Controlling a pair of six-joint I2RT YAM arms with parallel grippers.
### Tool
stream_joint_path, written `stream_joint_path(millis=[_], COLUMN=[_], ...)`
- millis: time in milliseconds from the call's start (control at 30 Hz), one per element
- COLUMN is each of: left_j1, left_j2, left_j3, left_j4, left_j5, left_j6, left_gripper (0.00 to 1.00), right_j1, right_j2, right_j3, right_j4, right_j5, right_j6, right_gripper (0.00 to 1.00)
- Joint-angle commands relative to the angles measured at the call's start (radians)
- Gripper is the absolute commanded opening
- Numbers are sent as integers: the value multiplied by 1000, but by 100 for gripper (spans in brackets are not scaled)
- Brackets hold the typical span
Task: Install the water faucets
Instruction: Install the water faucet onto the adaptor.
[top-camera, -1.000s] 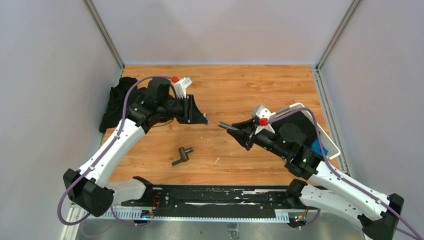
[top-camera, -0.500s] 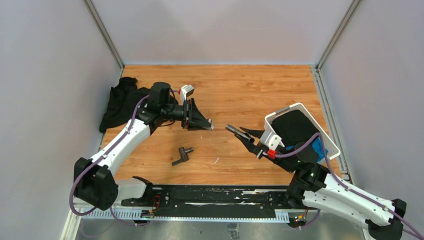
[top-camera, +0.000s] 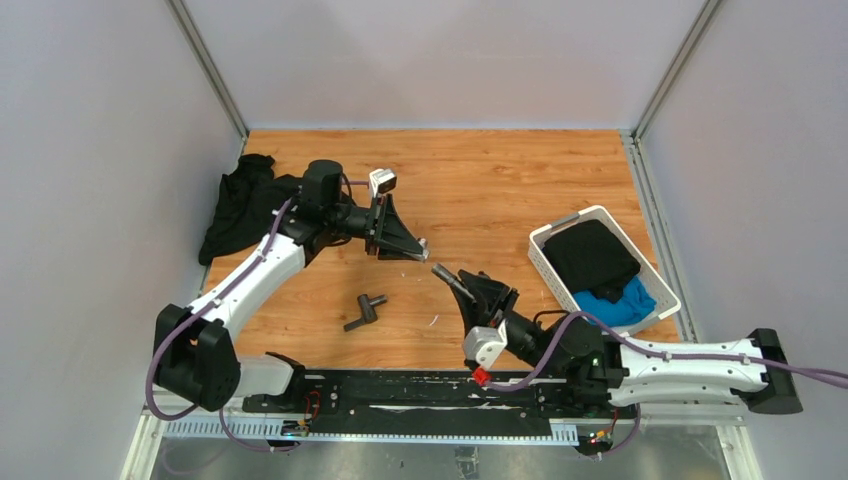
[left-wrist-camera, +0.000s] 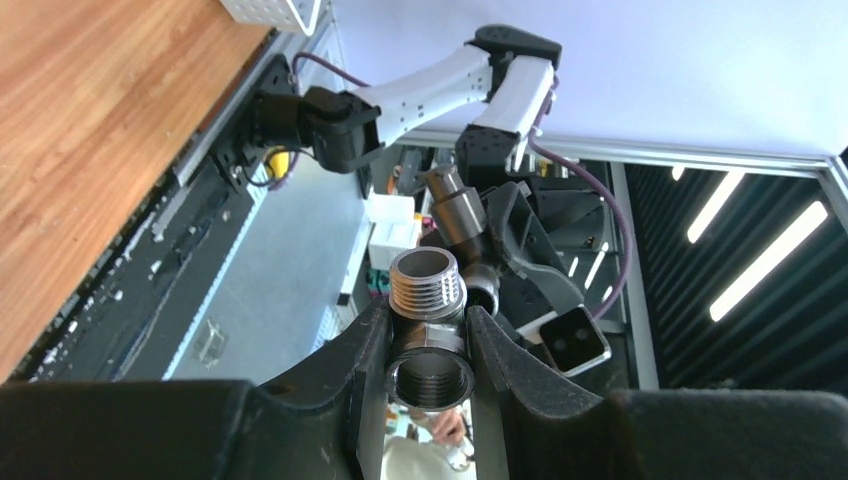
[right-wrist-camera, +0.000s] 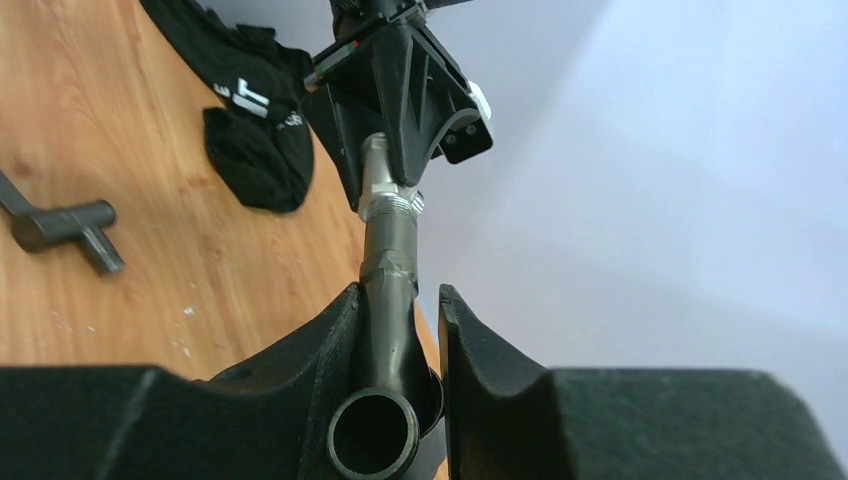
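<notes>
Left gripper (left-wrist-camera: 428, 335) clamped on threaded tee (left-wrist-camera: 424, 285); right gripper (right-wrist-camera: 398, 310) clamped on spout (right-wrist-camera: 388, 235). Metal, likely rigid, slick; grip bodies, spare threads.

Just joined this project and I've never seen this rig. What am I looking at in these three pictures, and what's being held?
These are two robot arms bolted to the near edge of a wooden table. The wide picture looks down from above and behind. The other two come from a camera on each wrist. The left tool grips a small threaded tee fitting. The right tool grips a dark faucet pipe, held close to the fitting but not joined. On the table lie a loose faucet piece, a black cloth and a white basket holding clothes.
</notes>
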Motion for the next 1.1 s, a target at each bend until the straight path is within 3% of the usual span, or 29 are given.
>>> stream_joint_path(millis=[0, 233, 600, 1067], left_j1=[5, 5, 4, -19], left_j2=[10, 2, -65, -88], left_j3=[55, 112, 87, 32], left_j4=[-208, -557, -592, -591], left_j5=[114, 87, 82, 76], left_j6=[173, 502, 562, 544], left_gripper=[0, 0, 0, 0], right_j1=[101, 210, 317, 398], right_j2=[19, 90, 265, 423], right_j3=[-49, -87, -126, -150], right_j4=[222, 322, 539, 781], right_j5=[212, 354, 462, 471], right_j6=[-320, -491, -714, -806], right_gripper=[0, 0, 0, 0])
